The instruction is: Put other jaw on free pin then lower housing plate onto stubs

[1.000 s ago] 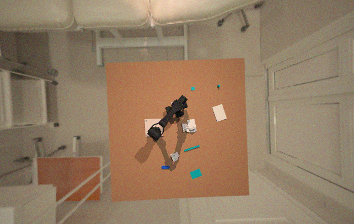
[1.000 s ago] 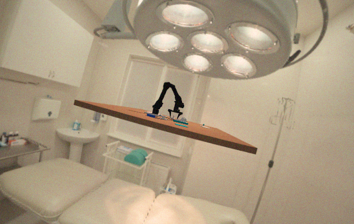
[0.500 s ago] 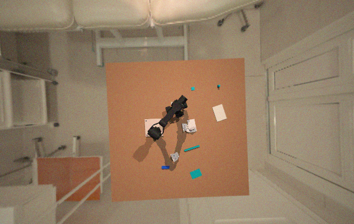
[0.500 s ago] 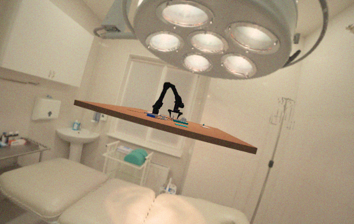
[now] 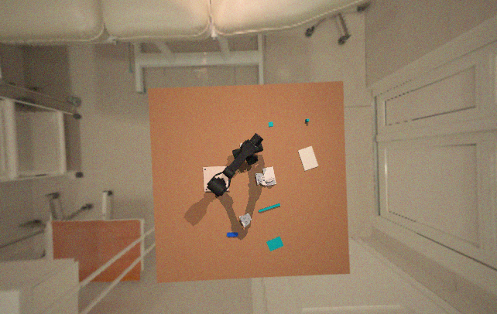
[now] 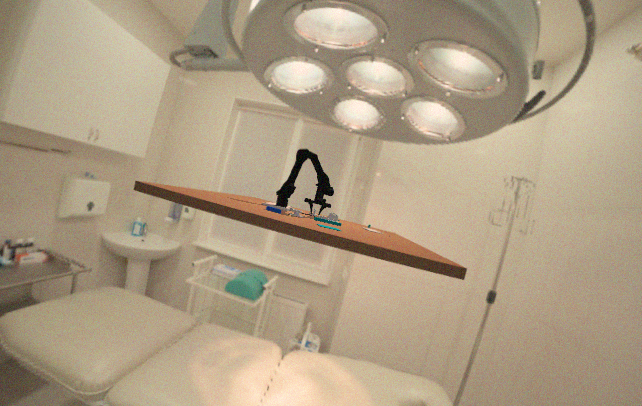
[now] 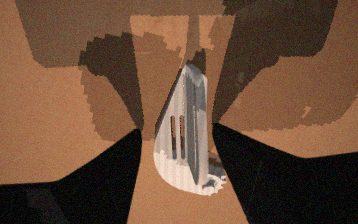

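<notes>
My gripper (image 6: 316,211) (image 7: 177,131) is open, pointing down, with its fingers on either side of the loose white jaw (image 7: 166,170). The jaw has two slots, a raised grey rib and small teeth at its near end. Table shows between it and both fingertips, with less room on the right. In the top view the arm hides most of this spot. The base (image 5: 258,177) lies to the right of the arm, with the other jaw (image 5: 268,179) on it. A small grey plate (image 5: 245,219) with two dark spots, which looks like the housing plate, lies nearer the blue block.
On the table (image 5: 180,128) are the blue block (image 5: 232,234), a teal bar (image 5: 269,207), a teal rectangle (image 5: 275,244), a cream rectangle (image 5: 308,158) and two small teal pieces (image 5: 270,124) (image 5: 307,120). A white plate (image 5: 208,175) lies under the arm's base.
</notes>
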Robot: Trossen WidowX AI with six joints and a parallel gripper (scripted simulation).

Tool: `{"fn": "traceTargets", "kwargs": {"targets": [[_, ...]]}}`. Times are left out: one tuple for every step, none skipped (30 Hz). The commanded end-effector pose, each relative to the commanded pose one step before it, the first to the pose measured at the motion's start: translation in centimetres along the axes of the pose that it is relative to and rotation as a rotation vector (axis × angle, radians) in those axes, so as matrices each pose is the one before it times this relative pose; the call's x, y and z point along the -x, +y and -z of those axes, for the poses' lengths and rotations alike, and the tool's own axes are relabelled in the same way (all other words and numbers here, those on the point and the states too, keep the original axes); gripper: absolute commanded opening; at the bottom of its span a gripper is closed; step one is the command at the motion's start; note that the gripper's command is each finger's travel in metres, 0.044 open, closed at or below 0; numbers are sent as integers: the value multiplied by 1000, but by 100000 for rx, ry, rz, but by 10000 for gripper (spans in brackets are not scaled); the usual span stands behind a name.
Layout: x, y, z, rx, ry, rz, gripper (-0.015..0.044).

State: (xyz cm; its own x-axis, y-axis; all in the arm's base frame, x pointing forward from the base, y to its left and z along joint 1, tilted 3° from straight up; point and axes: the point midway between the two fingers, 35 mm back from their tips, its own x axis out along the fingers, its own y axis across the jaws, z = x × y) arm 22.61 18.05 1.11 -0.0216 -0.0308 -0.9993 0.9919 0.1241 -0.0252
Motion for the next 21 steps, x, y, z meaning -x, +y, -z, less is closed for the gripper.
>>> {"fn": "traceTargets", "kwargs": {"targets": [[1, 3, 0, -5, -2, -16, 151], [0, 0, 0, 0, 0, 0, 145], [0, 0, 0, 0, 0, 0, 138], [0, 0, 0, 0, 0, 0, 134], [0, 0, 0, 0, 0, 0, 134], [0, 0, 0, 0, 0, 0, 134], [0, 0, 0, 0, 0, 0, 134], [0, 0, 0, 0, 0, 0, 134], [0, 0, 0, 0, 0, 0, 134], [0, 0, 0, 0, 0, 0, 134], [0, 0, 0, 0, 0, 0, 134], [0, 0, 0, 0, 0, 0, 134], [0, 0, 0, 0, 0, 0, 134], [0, 0, 0, 0, 0, 0, 134], [0, 0, 0, 0, 0, 0, 134], [0, 0, 0, 0, 0, 0, 134], [49, 7, 4, 2, 0, -1, 134], [146, 20, 12, 5, 1, -3, 134], [244, 31, 19, 9, 1, -5, 134], [303, 36, 22, 11, 1, -6, 134], [305, 33, 20, 11, 1, -6, 134]]}}
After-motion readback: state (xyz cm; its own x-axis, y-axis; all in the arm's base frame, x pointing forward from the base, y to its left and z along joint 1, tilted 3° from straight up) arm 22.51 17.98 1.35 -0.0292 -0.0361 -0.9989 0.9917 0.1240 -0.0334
